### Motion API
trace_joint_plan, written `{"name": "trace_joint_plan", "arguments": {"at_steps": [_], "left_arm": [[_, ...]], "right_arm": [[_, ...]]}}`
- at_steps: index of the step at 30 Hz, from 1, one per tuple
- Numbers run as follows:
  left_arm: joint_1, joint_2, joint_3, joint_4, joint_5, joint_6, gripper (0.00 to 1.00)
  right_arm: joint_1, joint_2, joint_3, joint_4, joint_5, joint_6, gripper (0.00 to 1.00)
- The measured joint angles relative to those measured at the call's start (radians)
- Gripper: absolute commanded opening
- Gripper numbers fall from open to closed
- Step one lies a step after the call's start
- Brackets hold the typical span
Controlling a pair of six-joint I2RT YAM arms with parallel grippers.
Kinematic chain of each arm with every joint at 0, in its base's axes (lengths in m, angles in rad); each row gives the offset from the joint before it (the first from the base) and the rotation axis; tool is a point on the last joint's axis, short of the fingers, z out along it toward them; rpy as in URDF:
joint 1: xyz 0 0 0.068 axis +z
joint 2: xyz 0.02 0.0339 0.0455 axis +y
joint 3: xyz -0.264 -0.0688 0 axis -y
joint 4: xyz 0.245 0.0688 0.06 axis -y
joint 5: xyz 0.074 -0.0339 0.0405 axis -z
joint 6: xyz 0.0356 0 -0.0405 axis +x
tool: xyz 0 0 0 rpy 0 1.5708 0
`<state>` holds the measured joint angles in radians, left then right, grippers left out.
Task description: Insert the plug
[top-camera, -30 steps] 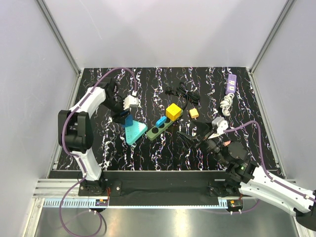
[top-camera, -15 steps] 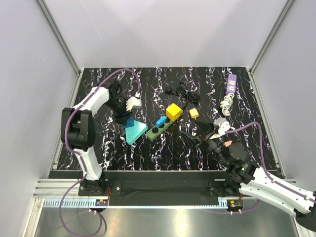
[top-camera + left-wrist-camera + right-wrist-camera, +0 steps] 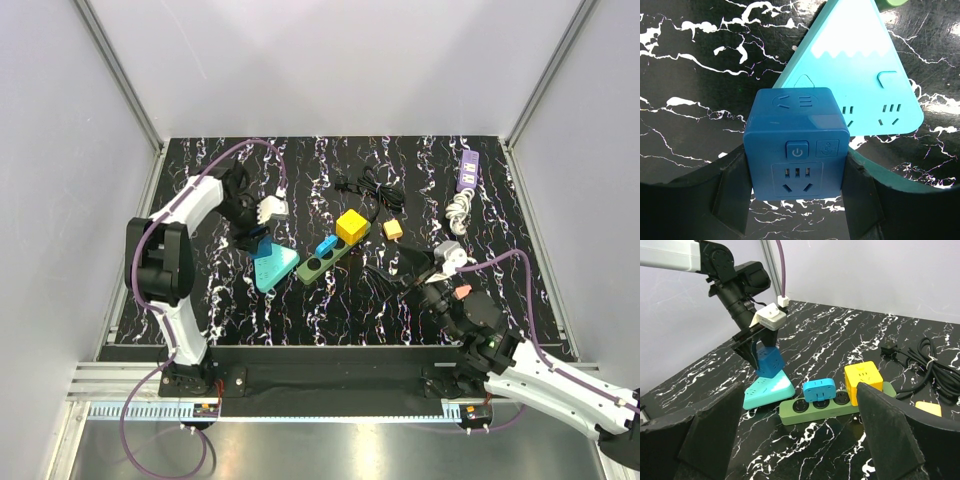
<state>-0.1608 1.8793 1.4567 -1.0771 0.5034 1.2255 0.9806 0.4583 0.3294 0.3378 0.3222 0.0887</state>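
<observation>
Left claw [image 3: 797,194] clamped on blue cube adapter [image 3: 796,145]. Wrist just re-angled slightly, so the cube now sits tilted over a corner of the teal triangular power strip [image 3: 860,65], not seated. Looks like alignment; insertion pending. Right claw [image 3: 800,436] wide open, idle.

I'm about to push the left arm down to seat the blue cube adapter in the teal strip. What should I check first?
1. Grip: ok. The left gripper clamps the blue cube adapter on both sides.
2. Cube's prongs: cannot tell; its underside is hidden.
3. Line-up over a socket: cannot tell. The cube sits over the teal strip near its edge; the sockets in view lie beside it.
4. Cube level: not ok; from the right wrist it looks tilted.
5. Strip steadied: not ok; nothing holds it.
6. Right gripper out of the way: ok; open, empty, apart from the green strip.
</observation>
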Motion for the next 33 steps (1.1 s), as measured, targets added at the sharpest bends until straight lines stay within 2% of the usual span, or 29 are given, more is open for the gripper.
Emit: {"name": "trace_joint_plan", "arguments": {"at_steps": [1, 2, 3, 4, 11, 15, 20, 23, 25, 30, 33], "left_arm": [[-0.002, -0.002, -0.001, 0.002, -0.002, -0.002, 0.23], [-0.003, -0.005, -0.001, 0.002, -0.004, -0.006, 0.32], [-0.005, -0.006, -0.001, 0.002, -0.006, -0.012, 0.62], [-0.008, -0.007, -0.001, 0.002, -0.007, -0.018, 0.99], [-0.024, -0.079, -0.001, 0.001, -0.041, -0.075, 0.99], [-0.026, -0.201, 0.003, 0.047, -0.045, -0.173, 0.99], [-0.071, -0.288, 0.105, 0.107, -0.111, -0.422, 0.99], [-0.166, -0.32, 0.158, 0.161, -0.231, -0.568, 0.99], [-0.293, -0.35, 0.167, 0.179, -0.315, -0.634, 0.99], [-0.632, -0.436, 0.167, 0.235, -0.529, -0.739, 0.99], [-0.745, -0.488, 0.166, 0.27, -0.585, -0.805, 0.99]], "right_arm": [[0.0, 0.0, -0.002, 0.0, 0.003, -0.003, 1.0], [0.0, 0.0, -0.003, -0.001, 0.008, -0.006, 1.0], [0.0, 0.0, -0.003, -0.002, 0.011, -0.009, 1.0], [0.0, 0.0, -0.003, -0.003, 0.013, -0.011, 1.0], [0.0, 0.027, 0.002, -0.026, 0.061, -0.012, 1.0], [0.0, 0.073, 0.081, -0.169, 0.174, 0.071, 1.0], [-0.001, 0.151, 0.274, -0.415, 0.307, 0.242, 1.0], [-0.009, 0.219, 0.374, -0.565, 0.373, 0.328, 1.0], [-0.061, 0.283, 0.435, -0.666, 0.392, 0.374, 1.0], [-0.397, 0.432, 0.513, -0.82, 0.281, 0.426, 1.0], [-0.575, 0.503, 0.519, -0.872, 0.184, 0.439, 1.0]]}}
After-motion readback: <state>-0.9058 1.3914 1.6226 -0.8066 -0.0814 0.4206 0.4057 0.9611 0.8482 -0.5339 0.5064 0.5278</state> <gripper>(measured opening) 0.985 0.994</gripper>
